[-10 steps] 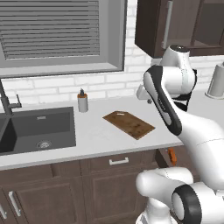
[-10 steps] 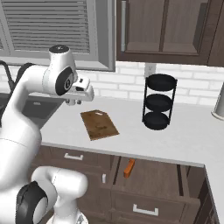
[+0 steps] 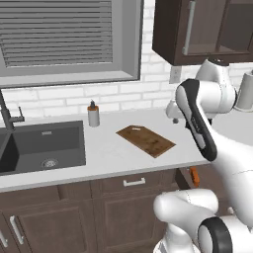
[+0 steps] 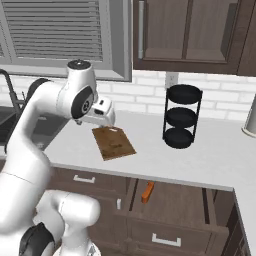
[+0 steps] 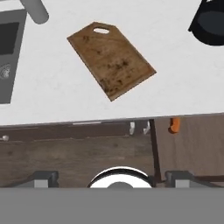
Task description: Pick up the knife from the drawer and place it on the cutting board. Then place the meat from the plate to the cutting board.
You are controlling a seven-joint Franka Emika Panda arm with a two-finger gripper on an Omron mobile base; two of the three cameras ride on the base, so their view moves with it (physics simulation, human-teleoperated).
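The brown cutting board (image 3: 146,140) (image 4: 114,143) (image 5: 111,59) lies bare on the white counter. Below the counter edge, the dark wooden drawer (image 4: 175,201) (image 5: 194,142) stands pulled out. The knife (image 4: 147,192) (image 3: 194,176) (image 5: 175,124), small with an orange handle, lies inside it near its left side. My gripper (image 4: 106,121) (image 3: 174,118) (image 5: 111,178) hovers open high in front of the counter, on the near side of the board, with nothing between its fingers. It is well above the knife. The plate and the meat are out of view.
A black three-tier rack (image 4: 182,116) stands on the counter behind the drawer. A dark sink (image 3: 44,143) with a faucet and a soap bottle (image 3: 93,114) are at the left. A grey canister (image 4: 250,120) sits far right. Upper cabinets hang above.
The arm has swung a little toward the drawer side and the hand has come slightly lower. Board, knife and drawer have not moved.
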